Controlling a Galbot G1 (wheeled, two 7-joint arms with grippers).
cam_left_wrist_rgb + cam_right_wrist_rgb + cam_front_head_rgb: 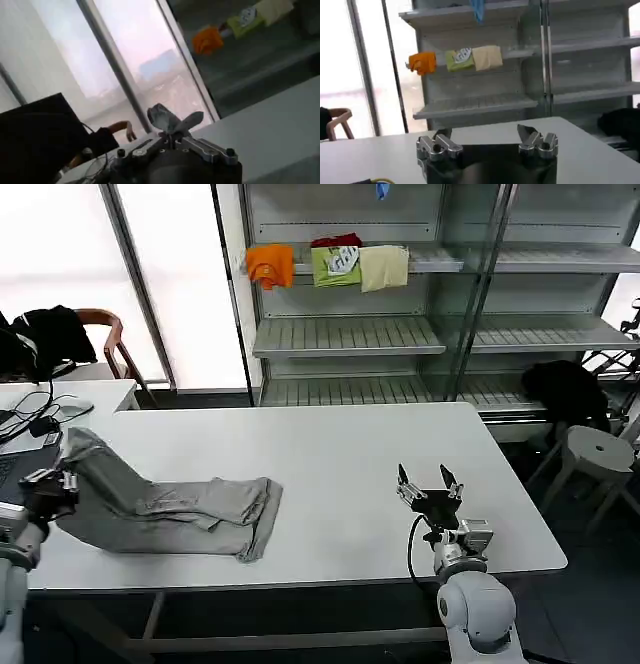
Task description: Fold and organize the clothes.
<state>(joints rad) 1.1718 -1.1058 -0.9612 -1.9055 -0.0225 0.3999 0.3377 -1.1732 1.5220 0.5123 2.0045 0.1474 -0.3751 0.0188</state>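
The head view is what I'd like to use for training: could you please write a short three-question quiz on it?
1. True or false: the left tool is shut on the grey shirt.
2. The right tool is: A) gripping cloth, B) open above the bare table, C) on the shelf.
3. Fill in: three folded cloths, orange, green and ____, lie on the shelf.

Key: 1 true; 2 B; 3 cream.

Bright daylight from overexposed windows (60, 274); soft shadows under the desk (330, 464); hazy and blurred in the left wrist view.
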